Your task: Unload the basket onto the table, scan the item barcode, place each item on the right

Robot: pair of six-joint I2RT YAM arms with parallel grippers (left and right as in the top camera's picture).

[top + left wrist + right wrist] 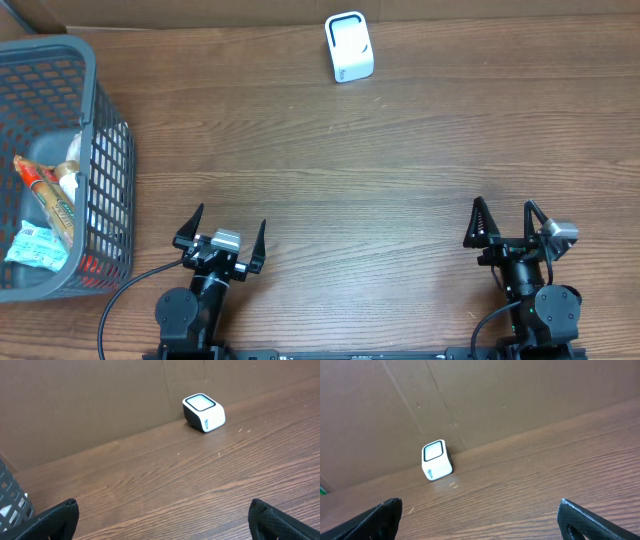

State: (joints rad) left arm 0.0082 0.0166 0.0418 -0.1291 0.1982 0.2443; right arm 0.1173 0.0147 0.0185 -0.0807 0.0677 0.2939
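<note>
Left claw, right claw: both gaping wide, empty. One scanner far ahead; one basket left of left claw.

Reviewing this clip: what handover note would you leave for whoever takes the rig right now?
Left pincer: open, empty, at the near edge of the table.
Right pincer: open, empty, same.
Scanner: far side, middle. Items: in the basket, far left.
Done: nothing; no item is out yet.
Left: lift an item, probably with the left arm, and show its barcode to the scanner.
</note>
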